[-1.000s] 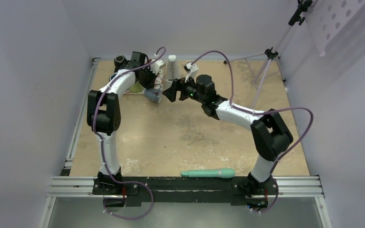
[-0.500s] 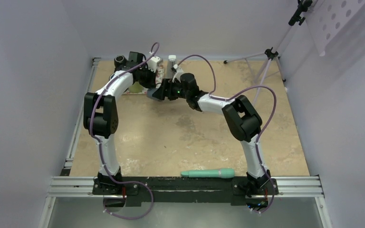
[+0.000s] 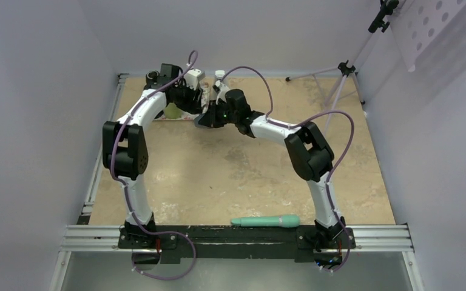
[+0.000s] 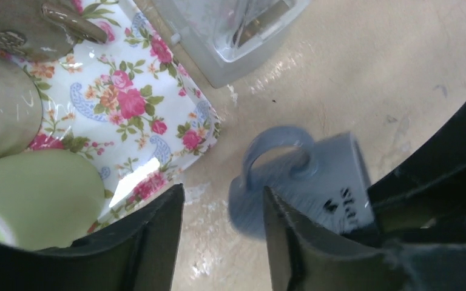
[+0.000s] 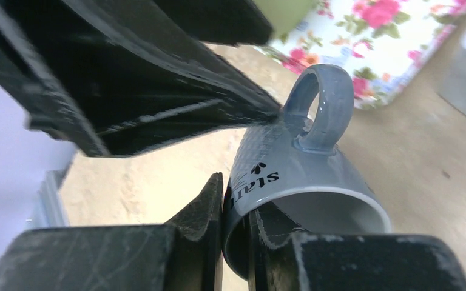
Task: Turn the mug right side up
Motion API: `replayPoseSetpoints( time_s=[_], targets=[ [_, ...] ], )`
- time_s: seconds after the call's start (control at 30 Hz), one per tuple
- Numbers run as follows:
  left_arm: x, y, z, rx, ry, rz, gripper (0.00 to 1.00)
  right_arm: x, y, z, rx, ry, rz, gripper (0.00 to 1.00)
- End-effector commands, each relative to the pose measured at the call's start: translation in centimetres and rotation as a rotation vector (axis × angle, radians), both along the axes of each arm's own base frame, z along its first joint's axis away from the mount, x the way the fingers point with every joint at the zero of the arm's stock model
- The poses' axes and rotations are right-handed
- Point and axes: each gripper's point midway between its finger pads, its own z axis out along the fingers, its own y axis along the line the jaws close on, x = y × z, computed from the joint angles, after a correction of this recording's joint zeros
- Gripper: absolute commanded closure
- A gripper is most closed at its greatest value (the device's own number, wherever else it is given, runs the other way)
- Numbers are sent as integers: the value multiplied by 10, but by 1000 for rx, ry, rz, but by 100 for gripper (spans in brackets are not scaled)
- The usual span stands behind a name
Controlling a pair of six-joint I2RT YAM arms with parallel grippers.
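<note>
Green and rounded, an unidentified object (image 4: 36, 194) is seen lying on a flower-printed tray (image 4: 133, 115) at the far-left part of the table (image 3: 249, 176). Just right of the tray's edge, the left gripper (image 4: 223, 194) is held with its fingers spread and nothing between them, their tips close to the mug (image 4: 306, 182). The grey-blue mug is found beside the tray, on its side or steeply tilted, with its handle (image 5: 323, 100) uppermost and its mouth turned toward the right wrist camera. Whether it touches the tabletop cannot be told. Its wall is pinched at the rim by the right gripper (image 5: 235, 203), one finger outside and one inside the mouth. From above, the mug is almost wholly hidden by the two grippers, which are crowded together over it. A clear plastic container (image 4: 230, 30) is placed just beyond the mug, near the tray's corner. Further right, a tripod (image 3: 340, 76) is set at the table's far edge, well apart. A teal handled tool (image 3: 265, 221) is laid along the table's near edge, toward the right.
</note>
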Motion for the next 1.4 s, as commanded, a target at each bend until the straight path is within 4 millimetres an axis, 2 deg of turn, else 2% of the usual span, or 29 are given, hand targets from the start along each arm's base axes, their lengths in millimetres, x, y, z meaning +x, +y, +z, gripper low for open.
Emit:
replayPoseSetpoints(
  time_s=[0.0,0.1,0.17,0.4,0.47,0.53,0.67,0.9,0.93,1.03,1.1,1.23,1.37],
  targets=[
    [-22,-2,53,-19,-15,-38,38,2,-46,59,-174,-187,-78,100],
    [-34,1,60,2,6,-54,30,-12,-88,64,-366,-194,-127,100],
    [-40,5,62,20,20,-55,28,-27,-120,56,-495,-173,-148,100],
    [-55,11,66,53,46,-63,28,-92,-231,-3,-924,70,-276,100],
    [-58,13,64,63,53,-65,28,-109,-248,-12,-968,129,-297,100],
    [-60,14,63,70,55,-67,28,-123,-251,-18,-944,173,-290,100],
    [-65,15,63,80,60,-74,28,-136,-258,-34,-874,242,-286,100],
    [-67,19,65,105,51,-81,27,-137,-254,-53,-840,284,-255,100],
    [-66,21,65,112,46,-79,27,-136,-255,-53,-849,286,-260,95],
    [-62,28,67,154,22,-71,25,-132,-256,-45,-857,276,-276,62],
    [-54,34,71,192,-12,-61,23,-128,-259,-35,-865,254,-298,51],
    [-25,42,85,268,-128,-71,16,-120,-260,-13,-857,215,-325,39],
    [19,66,93,408,-193,13,11,-113,-262,4,-857,177,-351,38]
  ],
)
